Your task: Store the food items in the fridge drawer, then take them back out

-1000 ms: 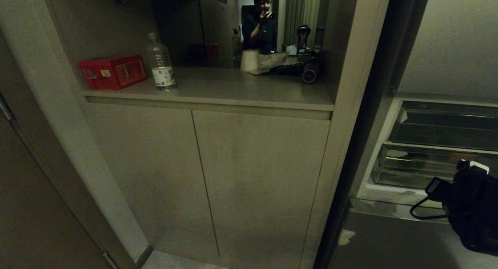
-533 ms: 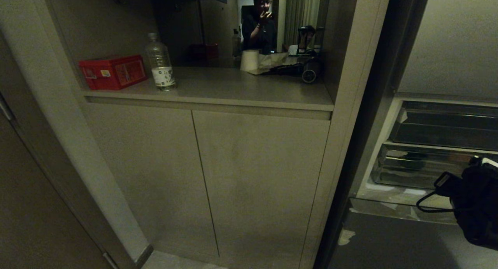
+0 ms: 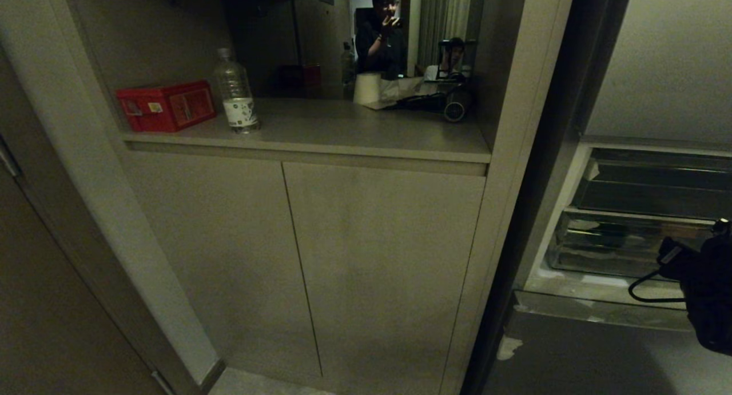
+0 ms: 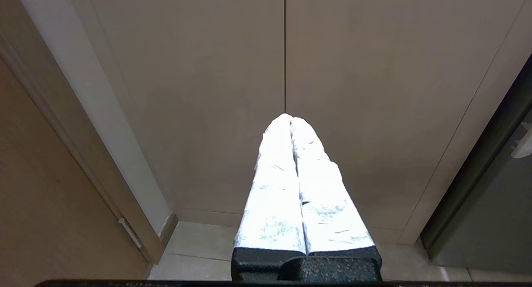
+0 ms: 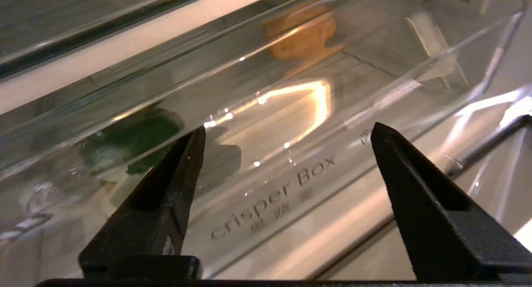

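Low in the open fridge, at far right: fridge drawer (image 5: 266, 125) (clear, marked "crisper Box"), a green item (image 5: 133, 139) and an orange item (image 5: 301, 38) inside. Right tool (image 5: 286, 148) spread wide, empty, before its front lip. Left tool (image 4: 291, 123) closed, parked facing cabinet doors (image 3: 343, 258).

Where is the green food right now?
The green food lies inside the clear fridge drawer, behind its front lip, just beyond the open right gripper.
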Controlling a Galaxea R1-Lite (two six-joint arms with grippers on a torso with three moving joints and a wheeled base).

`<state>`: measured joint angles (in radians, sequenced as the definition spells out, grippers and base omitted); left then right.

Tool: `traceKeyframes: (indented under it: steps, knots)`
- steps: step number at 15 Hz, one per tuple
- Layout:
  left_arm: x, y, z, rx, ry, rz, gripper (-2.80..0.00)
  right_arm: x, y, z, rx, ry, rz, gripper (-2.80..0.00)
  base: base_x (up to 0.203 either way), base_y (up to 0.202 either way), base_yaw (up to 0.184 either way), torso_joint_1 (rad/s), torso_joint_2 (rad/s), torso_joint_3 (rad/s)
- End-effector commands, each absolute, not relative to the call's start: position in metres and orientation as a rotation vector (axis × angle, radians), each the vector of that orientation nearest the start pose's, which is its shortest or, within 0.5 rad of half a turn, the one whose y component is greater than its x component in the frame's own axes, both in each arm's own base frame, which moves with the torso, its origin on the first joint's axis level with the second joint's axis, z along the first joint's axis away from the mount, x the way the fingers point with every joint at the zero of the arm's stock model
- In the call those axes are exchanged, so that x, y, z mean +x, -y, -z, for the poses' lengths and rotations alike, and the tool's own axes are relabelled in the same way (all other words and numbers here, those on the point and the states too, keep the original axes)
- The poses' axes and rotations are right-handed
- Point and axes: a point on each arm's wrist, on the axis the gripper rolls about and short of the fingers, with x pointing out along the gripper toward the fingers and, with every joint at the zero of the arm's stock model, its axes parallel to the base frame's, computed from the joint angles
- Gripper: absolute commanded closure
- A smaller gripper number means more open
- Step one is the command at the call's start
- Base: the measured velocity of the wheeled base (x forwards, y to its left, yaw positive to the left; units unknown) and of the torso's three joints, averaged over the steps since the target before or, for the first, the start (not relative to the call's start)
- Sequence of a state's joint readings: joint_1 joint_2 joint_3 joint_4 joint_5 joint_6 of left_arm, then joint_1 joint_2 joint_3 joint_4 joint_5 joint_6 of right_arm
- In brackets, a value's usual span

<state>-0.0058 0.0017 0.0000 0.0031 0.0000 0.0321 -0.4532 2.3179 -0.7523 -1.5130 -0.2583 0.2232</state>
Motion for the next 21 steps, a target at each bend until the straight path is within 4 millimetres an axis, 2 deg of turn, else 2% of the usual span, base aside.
traceKeyframes:
  steps: [1,10,21]
  knots:
    - [-0.023,0.0,-0.075,0.032,-0.006,0.006,0.0,0.352,0.183,-0.044,0.198,0.086,0.714,-2.8,0.0,0.0,0.0,0.0,0.0,0.0]
    - [-0.023,0.0,-0.075,0.032,-0.006,0.006,0.0,0.355,0.189,-0.045,0.173,0.089,0.659,-2.8,0.0,0.0,0.0,0.0,0.0,0.0]
    - [-0.023,0.0,-0.075,0.032,-0.006,0.006,0.0,0.327,0.195,-0.066,0.181,0.098,0.681,-2.8,0.0,0.0,0.0,0.0,0.0,0.0]
